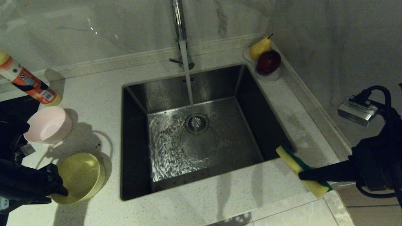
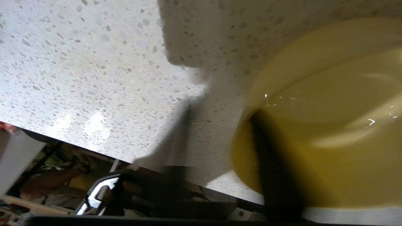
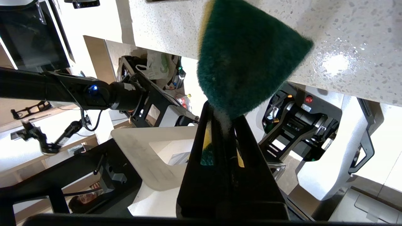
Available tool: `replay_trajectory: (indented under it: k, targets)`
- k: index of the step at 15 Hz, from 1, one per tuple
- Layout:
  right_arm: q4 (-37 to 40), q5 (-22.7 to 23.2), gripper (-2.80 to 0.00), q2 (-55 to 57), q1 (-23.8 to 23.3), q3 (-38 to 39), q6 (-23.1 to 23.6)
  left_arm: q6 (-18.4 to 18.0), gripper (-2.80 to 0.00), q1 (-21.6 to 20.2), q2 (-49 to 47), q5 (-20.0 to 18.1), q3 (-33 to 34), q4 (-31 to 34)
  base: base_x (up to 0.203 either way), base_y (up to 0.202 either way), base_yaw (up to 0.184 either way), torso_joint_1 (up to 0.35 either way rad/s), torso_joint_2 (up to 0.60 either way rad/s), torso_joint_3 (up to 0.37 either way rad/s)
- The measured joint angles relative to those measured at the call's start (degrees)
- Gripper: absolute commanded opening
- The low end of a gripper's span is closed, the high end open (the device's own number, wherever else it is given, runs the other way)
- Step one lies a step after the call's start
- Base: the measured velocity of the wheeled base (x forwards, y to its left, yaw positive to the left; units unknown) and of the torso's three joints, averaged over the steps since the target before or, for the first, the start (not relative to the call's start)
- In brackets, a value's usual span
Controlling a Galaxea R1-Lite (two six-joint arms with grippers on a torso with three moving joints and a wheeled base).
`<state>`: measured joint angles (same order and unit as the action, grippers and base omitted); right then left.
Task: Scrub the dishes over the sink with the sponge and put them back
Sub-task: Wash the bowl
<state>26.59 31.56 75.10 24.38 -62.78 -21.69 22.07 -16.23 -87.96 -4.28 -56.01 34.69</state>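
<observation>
I have the left gripper (image 1: 61,190) clamped on the near rim of the yellow bowl (image 1: 82,176), tilted on the counter (image 1: 220,194) left of the sink (image 1: 201,131). The pink bowl (image 1: 48,125) sits just behind it. My right gripper (image 1: 302,175) pinches the sponge (image 1: 295,164) over the sink's right front corner. The tap (image 1: 179,25) runs.

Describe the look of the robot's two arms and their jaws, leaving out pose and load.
Both arms are matte black. The right gripper has two flat, tapering black jaws with long slots; a looping black cable and a small silver box sit on that arm. The left gripper is bulky and black; its jaws show only as dark bars.
</observation>
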Motion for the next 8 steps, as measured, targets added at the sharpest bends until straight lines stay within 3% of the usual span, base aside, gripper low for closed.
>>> replay_trajectory:
  k: [3,8]
  targets:
    - [0.3,0.0,-2.80,-1.1,-0.2,0.4,0.0,1.5,-2.80,0.1,0.5,-0.1,-1.1,0.2,0.000,0.000,0.000,0.000,0.00,0.000]
    - [0.1,1.6,-2.80,-2.0,-0.7,1.7,-0.1,10.3,-2.80,0.1,3.7,-1.4,-4.9,0.3,0.000,0.000,0.000,0.000,0.00,0.000]
